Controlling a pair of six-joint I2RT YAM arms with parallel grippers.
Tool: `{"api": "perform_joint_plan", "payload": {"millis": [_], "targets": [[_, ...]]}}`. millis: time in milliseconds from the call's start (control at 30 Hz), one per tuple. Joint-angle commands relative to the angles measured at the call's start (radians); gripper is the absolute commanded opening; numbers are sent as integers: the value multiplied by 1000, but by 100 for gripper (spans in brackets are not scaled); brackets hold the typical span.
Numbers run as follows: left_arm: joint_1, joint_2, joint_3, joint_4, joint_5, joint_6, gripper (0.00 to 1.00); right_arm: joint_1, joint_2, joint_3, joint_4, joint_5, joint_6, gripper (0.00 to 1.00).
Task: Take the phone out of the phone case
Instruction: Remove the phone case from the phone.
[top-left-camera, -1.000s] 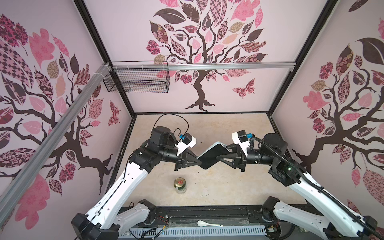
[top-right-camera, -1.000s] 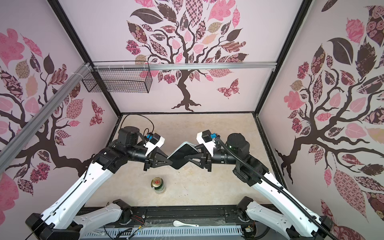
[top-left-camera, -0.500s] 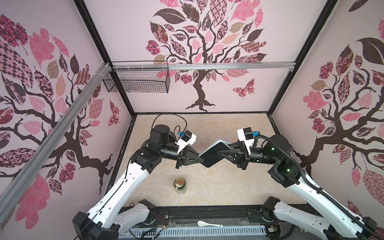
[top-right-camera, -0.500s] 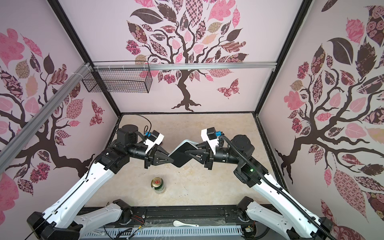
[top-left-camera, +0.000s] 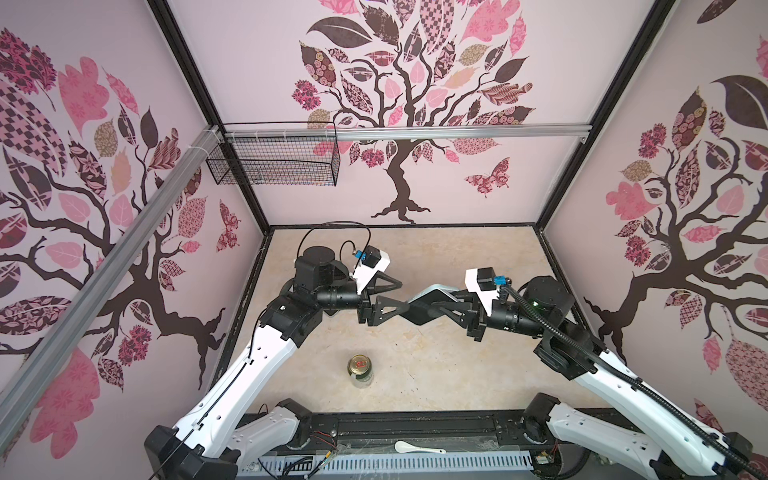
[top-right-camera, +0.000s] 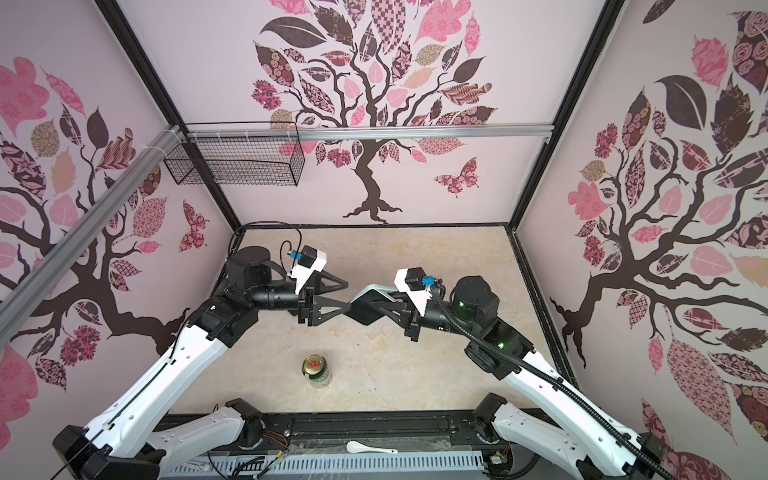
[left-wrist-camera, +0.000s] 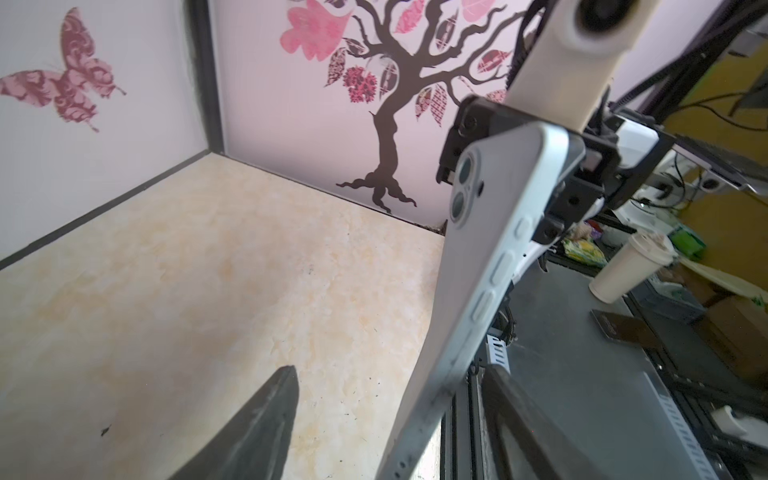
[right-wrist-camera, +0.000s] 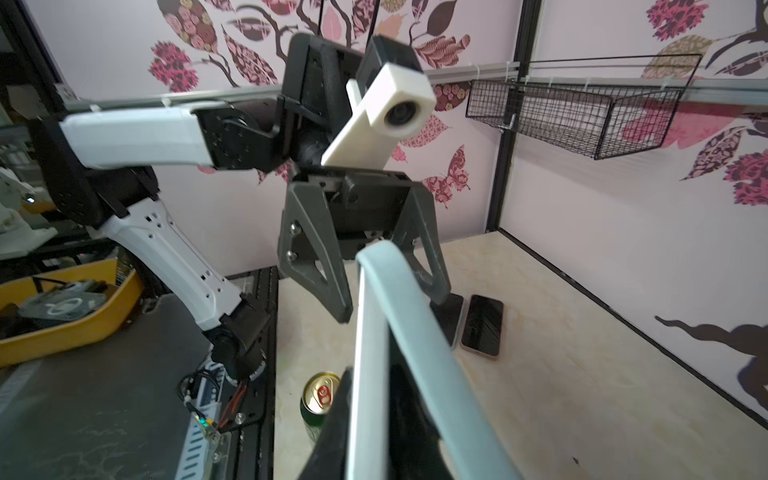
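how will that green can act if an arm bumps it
The can stands upright, taller than wide, so a knock near its top would probably tip it. Once down, its round body would likely roll. Its smooth metal sides may be slippery to grip.

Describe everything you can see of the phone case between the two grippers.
The phone case is pale blue-grey and matte, like soft plastic, with a two-lens camera cutout and raised side buttons. A dark screen shows on its other face, so the phone seems to be inside. It is tilted in the air, pinched at its camera end by the right gripper. The open left gripper flanks the opposite end.
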Motion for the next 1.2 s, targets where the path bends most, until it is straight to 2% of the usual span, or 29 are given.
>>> {"api": "perform_joint_plan", "payload": {"millis": [0,233,367,500,833,967,1167], "targets": [[2,13,72,-38,-78,4,75,4,-26,-6,-28,101,-233,0],[-5,87,172,-167,-52,64,75,3,3,-44,-77,167,-567,0],[-34,109,186,-182,-91,75,75,3,39,-71,-48,202,-686,0],[-115,160,238,-255,-196,123,74,4,76,-71,-24,154,-731,0],[-209,249,279,-257,-274,139,72,4,107,-49,-54,102,-746,0],[-228,275,289,-255,-279,139,70,4,106,-51,-66,97,-744,0],[-240,303,303,-283,-312,147,61,3,108,-50,-77,100,-744,0]]}}
